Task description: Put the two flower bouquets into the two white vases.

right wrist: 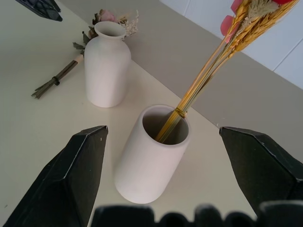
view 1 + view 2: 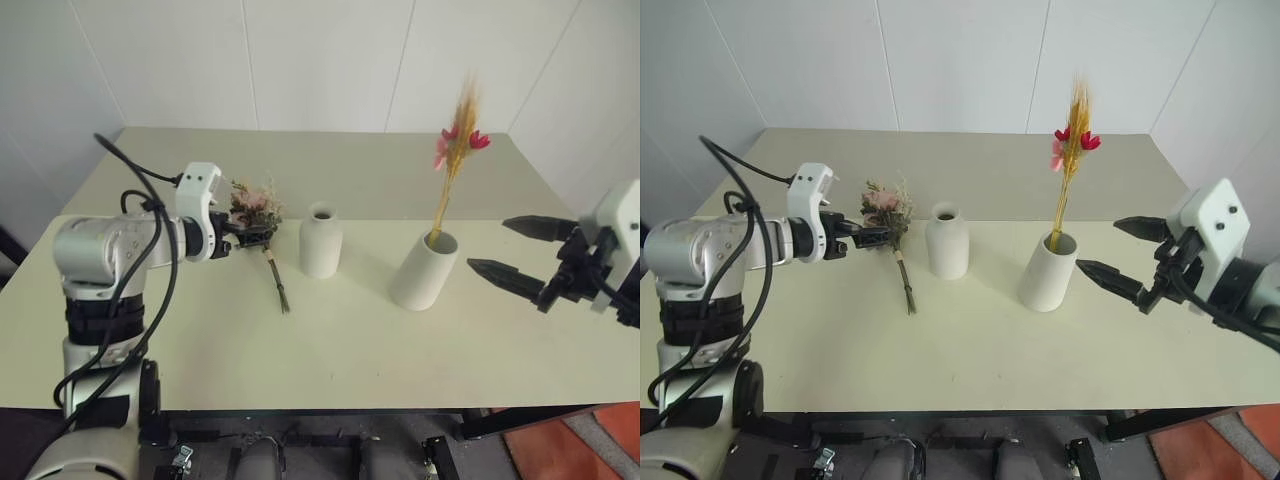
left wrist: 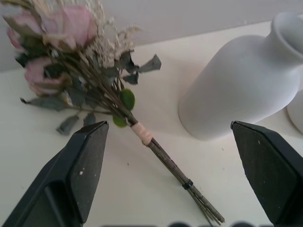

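A bunch of pink roses (image 2: 258, 205) lies flat on the cream table (image 2: 330, 350), stems (image 3: 165, 163) pointing toward the front edge. My left gripper (image 3: 169, 125) is open, its fingers either side of the stems just below the flower head, with no clear contact. To the right of the roses stands the narrow-necked white vase (image 2: 321, 243). Further right, the wide cylinder vase (image 2: 424, 270) holds the yellow-orange stalk bundle with red flowers (image 2: 457, 150), which stands upright in it. My right gripper (image 2: 488, 244) hangs open just right of that vase, apart from it, with nothing between its fingers.
White walls close off the far side and right of the table. A seam (image 2: 520, 219) runs across the tabletop behind the vases. Black cables (image 2: 150, 270) loop around my left arm. Orange floor (image 2: 560, 450) shows beyond the front right corner.
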Robot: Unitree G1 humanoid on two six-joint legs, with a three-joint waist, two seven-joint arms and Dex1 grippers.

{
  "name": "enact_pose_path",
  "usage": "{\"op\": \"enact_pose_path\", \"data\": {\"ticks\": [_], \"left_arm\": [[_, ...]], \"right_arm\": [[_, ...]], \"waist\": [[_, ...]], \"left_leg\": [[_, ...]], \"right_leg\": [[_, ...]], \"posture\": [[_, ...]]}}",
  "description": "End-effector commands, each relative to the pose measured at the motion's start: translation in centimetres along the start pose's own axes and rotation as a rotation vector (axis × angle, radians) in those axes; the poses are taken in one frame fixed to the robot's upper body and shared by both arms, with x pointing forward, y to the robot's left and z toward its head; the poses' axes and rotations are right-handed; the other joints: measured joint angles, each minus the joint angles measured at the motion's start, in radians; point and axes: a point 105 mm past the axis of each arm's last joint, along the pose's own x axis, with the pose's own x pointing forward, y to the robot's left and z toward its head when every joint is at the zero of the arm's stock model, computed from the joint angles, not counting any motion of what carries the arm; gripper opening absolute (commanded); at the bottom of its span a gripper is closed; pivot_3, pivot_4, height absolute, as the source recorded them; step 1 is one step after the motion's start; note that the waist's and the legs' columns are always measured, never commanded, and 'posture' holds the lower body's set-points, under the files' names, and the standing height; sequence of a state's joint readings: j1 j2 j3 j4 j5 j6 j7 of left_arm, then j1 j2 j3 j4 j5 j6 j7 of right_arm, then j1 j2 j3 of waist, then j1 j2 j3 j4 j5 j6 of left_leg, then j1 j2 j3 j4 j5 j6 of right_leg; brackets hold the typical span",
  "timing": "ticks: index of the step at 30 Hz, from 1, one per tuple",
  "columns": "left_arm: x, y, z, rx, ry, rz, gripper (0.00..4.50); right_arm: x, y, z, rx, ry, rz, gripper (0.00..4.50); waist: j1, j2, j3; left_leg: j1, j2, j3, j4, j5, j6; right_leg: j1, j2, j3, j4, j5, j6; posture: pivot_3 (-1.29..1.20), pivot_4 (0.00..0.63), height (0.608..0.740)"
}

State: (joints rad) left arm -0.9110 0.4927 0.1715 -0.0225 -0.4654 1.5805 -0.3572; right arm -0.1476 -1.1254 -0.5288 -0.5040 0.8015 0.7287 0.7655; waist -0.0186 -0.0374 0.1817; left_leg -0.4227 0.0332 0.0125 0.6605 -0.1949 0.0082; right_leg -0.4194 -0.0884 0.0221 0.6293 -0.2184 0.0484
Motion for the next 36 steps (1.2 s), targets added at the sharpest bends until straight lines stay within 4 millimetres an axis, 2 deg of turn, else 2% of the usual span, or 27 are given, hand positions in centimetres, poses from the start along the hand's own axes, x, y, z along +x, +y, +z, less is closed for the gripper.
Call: {"op": "enact_pose_path", "data": {"ticks": [1,6,13,18,24,25,29,36], "left_arm": [[1.5,1.2,-0.9,-0.111,0.085,0.098,4.50],[2.8,1.0,-0.5,-0.178,0.135,0.110,4.50],[4.7,-0.6,0.3,-0.252,0.182,0.052,4.50],[5.9,-0.1,0.4,-0.258,0.194,0.096,4.50],[7.5,-0.2,1.4,-0.290,0.147,0.057,4.50],[7.7,-0.2,1.6,-0.294,0.136,0.050,4.10],[8.3,-0.2,1.5,-0.320,0.135,0.031,3.05],[8.7,1.5,1.7,-0.317,0.084,0.121,0.72]], "right_arm": [[-0.3,-1.5,2.4,-0.091,-0.043,-0.037,4.47],[-0.1,-1.4,3.6,-0.100,-0.086,-0.021,4.47],[-0.2,-1.8,2.7,-0.122,-0.040,-0.056,4.47],[-0.7,-2.0,3.1,-0.130,-0.040,-0.067,4.47],[-1.0,-2.0,2.7,-0.124,-0.028,-0.086,4.47],[-1.0,-2.0,2.6,-0.121,-0.028,-0.088,4.50],[-1.1,-2.2,2.2,-0.123,-0.012,-0.109,4.50],[-1.4,-2.5,1.9,-0.106,-0.011,-0.142,4.50]], "waist": [[-0.001,0.000,0.000],[0.006,-0.001,0.001],[0.020,-0.001,0.001],[0.016,-0.001,0.001],[0.017,-0.001,0.001],[0.017,-0.001,0.001],[0.018,-0.001,0.001],[0.018,-0.001,0.001]], "left_leg": [[0.000,0.000,0.000,0.000,0.000,0.000],[-0.002,0.000,-0.001,0.000,0.000,0.000],[-0.004,-0.004,0.001,0.000,0.000,0.000],[-0.003,-0.003,0.001,0.000,0.000,0.000],[-0.003,-0.004,0.001,0.000,0.000,-0.001],[-0.003,-0.004,0.001,0.000,0.000,-0.001],[-0.003,-0.004,0.001,0.000,0.000,-0.001],[-0.003,-0.004,0.001,0.000,0.000,-0.001]], "right_leg": [[0.000,0.000,0.000,0.001,0.000,0.000],[-0.002,0.001,0.000,0.000,0.001,-0.001],[-0.002,-0.004,0.000,-0.001,0.003,-0.004],[-0.002,-0.003,0.000,0.000,0.003,-0.004],[-0.002,-0.003,0.000,0.000,0.003,-0.003],[-0.002,-0.003,0.000,0.000,0.003,-0.003],[-0.002,-0.003,0.000,0.000,0.003,-0.003],[-0.002,-0.003,0.000,0.000,0.003,-0.003]], "posture": [[0.00,0.150,0.740],[0.00,0.150,0.740],[0.00,0.150,0.740],[0.00,0.150,0.740],[0.00,0.150,0.740],[0.00,0.150,0.740],[0.00,0.150,0.740],[0.00,0.150,0.740]]}}
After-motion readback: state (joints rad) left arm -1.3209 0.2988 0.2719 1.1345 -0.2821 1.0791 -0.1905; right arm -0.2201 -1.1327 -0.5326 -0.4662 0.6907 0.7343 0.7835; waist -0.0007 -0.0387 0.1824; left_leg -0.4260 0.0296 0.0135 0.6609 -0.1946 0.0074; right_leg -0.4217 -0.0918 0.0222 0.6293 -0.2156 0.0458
